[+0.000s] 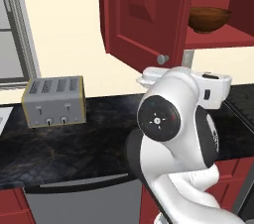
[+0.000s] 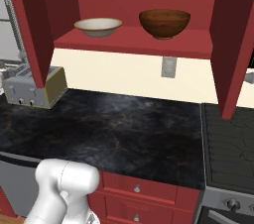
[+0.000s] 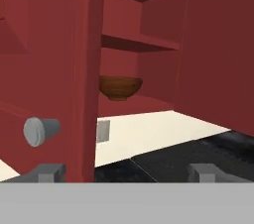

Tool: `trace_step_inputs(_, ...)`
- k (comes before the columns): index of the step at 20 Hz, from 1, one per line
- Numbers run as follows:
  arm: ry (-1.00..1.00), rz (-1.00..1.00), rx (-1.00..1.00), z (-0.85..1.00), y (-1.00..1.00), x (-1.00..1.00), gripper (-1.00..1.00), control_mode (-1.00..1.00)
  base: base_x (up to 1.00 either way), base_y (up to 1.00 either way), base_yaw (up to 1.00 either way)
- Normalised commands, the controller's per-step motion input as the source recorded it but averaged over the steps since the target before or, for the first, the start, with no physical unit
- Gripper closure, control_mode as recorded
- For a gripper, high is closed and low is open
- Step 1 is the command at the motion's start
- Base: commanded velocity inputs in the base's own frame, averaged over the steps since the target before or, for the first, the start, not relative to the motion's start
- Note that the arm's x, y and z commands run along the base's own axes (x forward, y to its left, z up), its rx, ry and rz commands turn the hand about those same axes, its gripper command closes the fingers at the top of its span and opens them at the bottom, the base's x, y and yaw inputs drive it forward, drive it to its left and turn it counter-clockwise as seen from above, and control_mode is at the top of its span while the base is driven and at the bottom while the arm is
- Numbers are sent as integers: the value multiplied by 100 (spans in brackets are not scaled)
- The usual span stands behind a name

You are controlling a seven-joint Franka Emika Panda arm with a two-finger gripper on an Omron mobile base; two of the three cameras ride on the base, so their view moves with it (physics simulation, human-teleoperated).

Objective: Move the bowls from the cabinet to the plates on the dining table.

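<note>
The robot's jaws stand wide apart and hold nothing, their two dark fingertips (image 3: 49,172) set on either side of the edge of the open dark red raised-panel cabinet door (image 3: 47,64). The door's small round silver knob (image 3: 40,130) sits just above the left tip. Below lies the black marbled stone surface (image 2: 119,129), with a grey four-slot toaster (image 1: 53,100) at its left. Farther back, on the lower shelf of the dark red wall cabinet (image 2: 134,42), the cream-white shallow bowl with a tan rim (image 2: 98,26) stands left of the deep dark brown glossy wooden bowl (image 2: 164,23), apart from it.
</note>
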Motion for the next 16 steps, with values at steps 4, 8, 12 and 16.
trace_step_inputs(4, -1, 8, 3, 0, -40, -1, -100, -100, 0, 0, 0)
trace_step_inputs(8, 0, 9, 4, 0, -37, 0, -100, -100, 0, 0, 0)
trace_step_inputs(12, 0, 11, 2, 0, -32, -2, -100, -100, 0, 0, 0)
trace_step_inputs(16, 0, 15, 0, 0, -21, -8, -100, -100, 0, 0, 0)
